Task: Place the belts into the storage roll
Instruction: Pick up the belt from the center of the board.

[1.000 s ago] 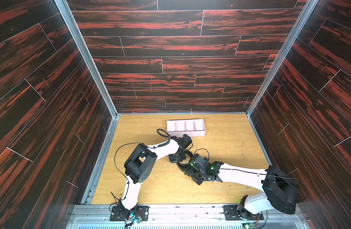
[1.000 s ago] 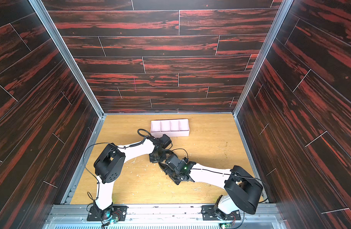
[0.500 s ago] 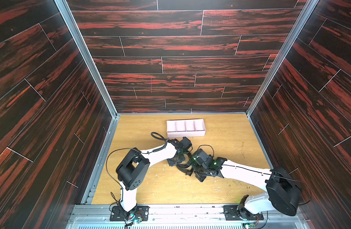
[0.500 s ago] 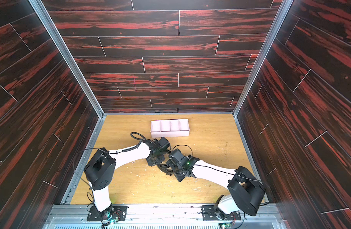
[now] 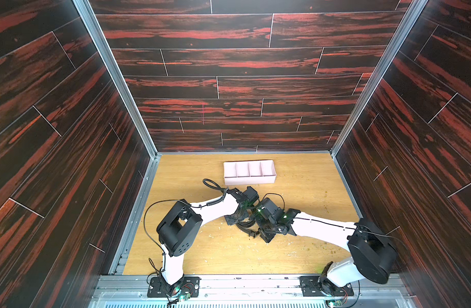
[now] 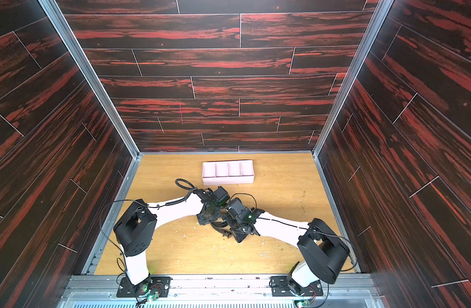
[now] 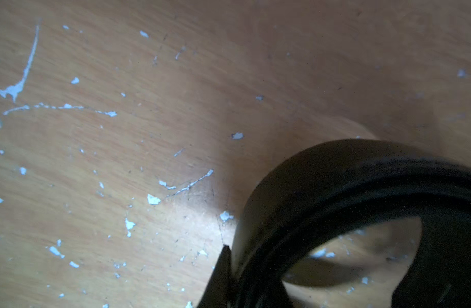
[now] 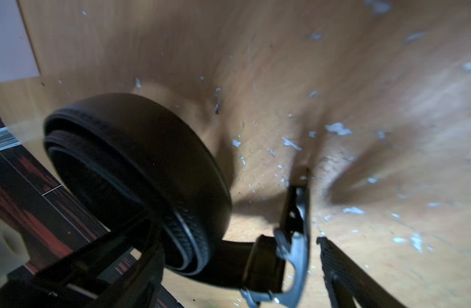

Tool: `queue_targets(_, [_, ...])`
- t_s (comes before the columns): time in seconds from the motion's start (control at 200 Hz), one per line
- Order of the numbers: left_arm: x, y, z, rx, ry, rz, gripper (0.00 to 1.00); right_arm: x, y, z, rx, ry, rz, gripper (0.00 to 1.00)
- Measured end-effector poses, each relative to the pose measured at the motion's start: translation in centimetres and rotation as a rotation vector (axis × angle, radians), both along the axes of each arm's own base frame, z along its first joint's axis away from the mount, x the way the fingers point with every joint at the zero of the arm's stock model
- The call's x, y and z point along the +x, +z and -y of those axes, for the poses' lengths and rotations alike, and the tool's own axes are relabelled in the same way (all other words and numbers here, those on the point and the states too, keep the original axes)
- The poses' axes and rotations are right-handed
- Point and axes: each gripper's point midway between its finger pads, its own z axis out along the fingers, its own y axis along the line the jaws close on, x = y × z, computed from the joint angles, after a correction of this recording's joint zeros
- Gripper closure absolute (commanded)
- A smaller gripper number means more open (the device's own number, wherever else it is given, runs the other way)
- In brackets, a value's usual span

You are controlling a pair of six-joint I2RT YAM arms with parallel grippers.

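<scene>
**Top views.** The left arm (image 5: pixel 218 208) and right arm (image 5: pixel 317 229) both reach inward over the worktop (image 5: pixel 215 256), elbows raised and wrists meeting near its middle. The coiled belt (image 5: pixel 243 227) lies between the wrists, near the storage roll (image 5: pixel 249 180) but outside it. Both top views agree on the belt (image 6: pixel 219 226) and the storage roll (image 6: pixel 227 180). The wrists hide both sets of jaws. Compared with a second earlier, the left elbow sits slightly nearer the front rail, and the storage roll is unmoved.

**Left wrist view.** The belt (image 7: pixel 322 181) is cut off by the frame edge. One finger (image 7: pixel 221 272) lies against the coil's outer face. The left jaws are nearly together, pinching the coil wall. The inner finger is lost in shadow.

**Right wrist view.** This view is blurred. The right jaws are spread wide, straddling the belt (image 8: pixel 149 149) and its buckle (image 8: pixel 295 240). The ribbed finger (image 8: pixel 335 264) stands just beside the buckle, not touching it.
</scene>
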Motion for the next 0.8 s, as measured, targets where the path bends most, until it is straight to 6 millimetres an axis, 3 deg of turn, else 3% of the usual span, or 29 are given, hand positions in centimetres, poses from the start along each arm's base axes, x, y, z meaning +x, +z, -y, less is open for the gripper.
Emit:
queue_targets(0.391, [-0.8, -0.9, 0.1, -0.013, 0.008, -0.034, 1.0, -0.9, -2.1, -0.8, -0.031, 0.029, -0.054, 0.14])
queue_targets(0.601, [-1.6, -2.2, -0.1, 0.012, -0.022, -0.085, 1.0, -1.1, -2.5, -0.7, -0.063, 0.068, -0.057, 0.24])
queue_targets(0.802, [-1.6, -2.2, 0.0, 0.007, -0.03, -0.092, 1.0, -1.1, -2.8, -0.6, -0.101, 0.105, -0.063, 0.36])
